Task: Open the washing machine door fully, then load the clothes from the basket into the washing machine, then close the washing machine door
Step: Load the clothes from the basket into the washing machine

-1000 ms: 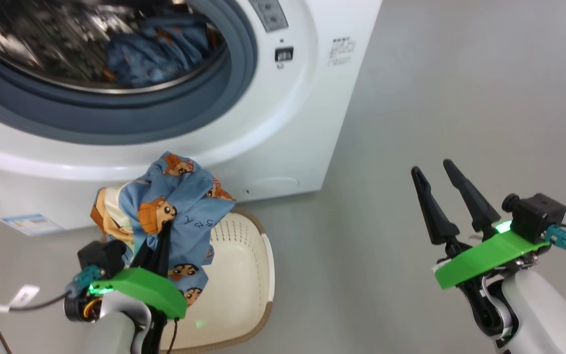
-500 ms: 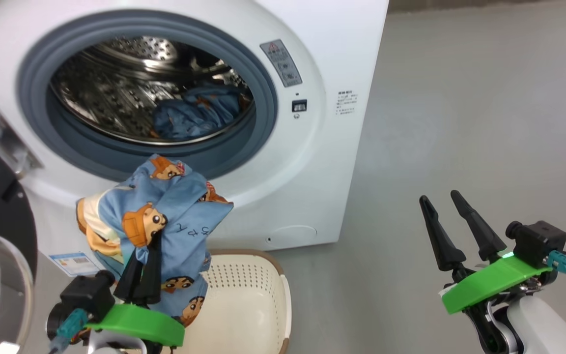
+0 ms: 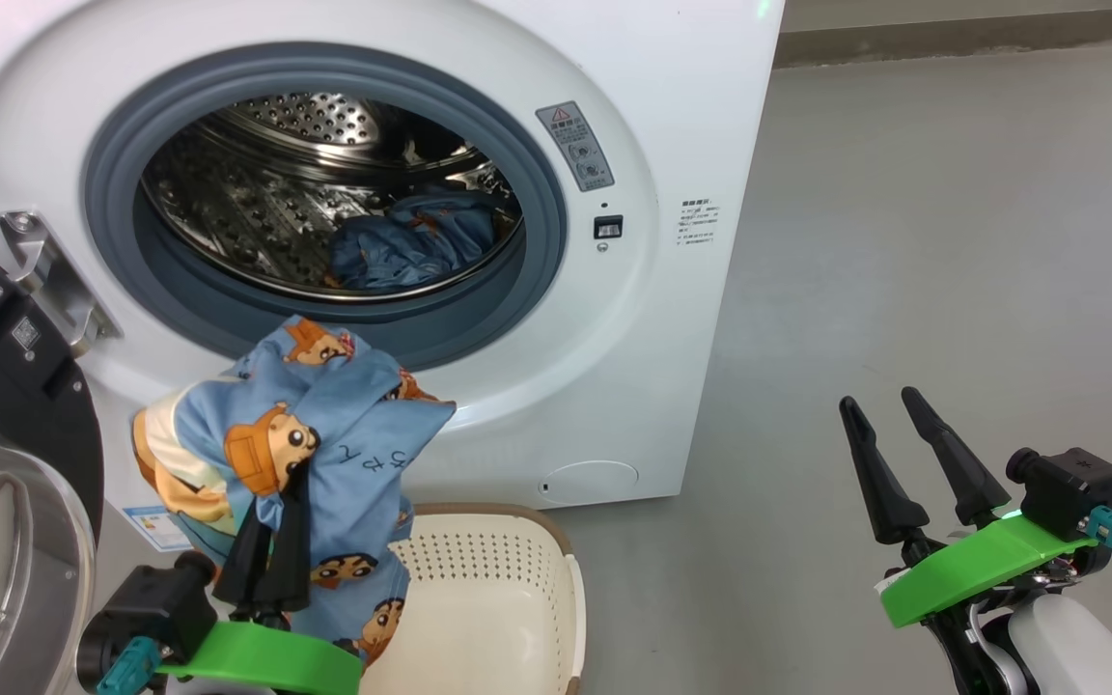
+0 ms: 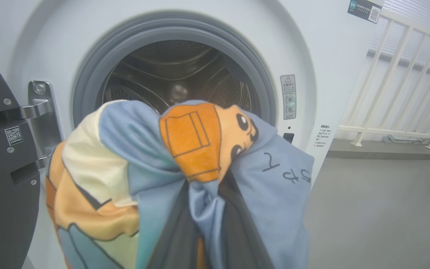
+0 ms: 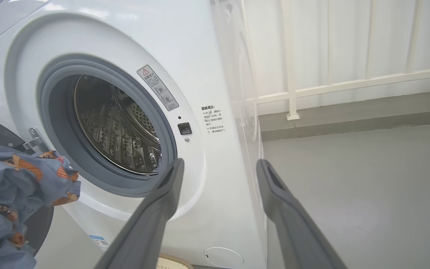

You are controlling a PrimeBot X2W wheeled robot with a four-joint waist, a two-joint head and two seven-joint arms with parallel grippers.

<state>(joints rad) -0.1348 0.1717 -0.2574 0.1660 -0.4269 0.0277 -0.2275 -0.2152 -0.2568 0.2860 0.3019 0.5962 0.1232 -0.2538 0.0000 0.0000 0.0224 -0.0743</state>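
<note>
Since a second ago the head camera has tipped up, bringing the whole drum opening and the open door into the head view. Against the washer front, the left gripper (image 3: pixel 284 485) with its load now sits slightly higher, the cloth's top overlapping the lower edge of the seal.

Nearest, the left gripper is clamped on a garment (image 3: pixel 334 425), light blue with cartoon children's faces, some in orange hats, and a cream and orange patch. Its two dark fingers are pressed together with the cloth bunched over their tips and hanging down around them. The garment is lifted clear above the basket (image 3: pixel 488 565), which stands on the floor (image 3: pixel 952 241) just in front of the washer (image 3: pixel 672 116). What shows of the basket's inside is bare.

The right gripper (image 3: pixel 876 398) hangs well off to the right over the floor, its fingers spread apart and holding nothing.

At the left, the door (image 3: pixel 6 386) stands swung wide on its hinge (image 3: pixel 49 275), with the glass bowl bulging at the lower left.

Beyond, the grey seal (image 3: pixel 542 183) rings the steel drum (image 3: pixel 257 203), where more clothes (image 3: pixel 411 246) lie at the lower right. A white railing (image 5: pixel 349 82) stands behind the washer.
</note>
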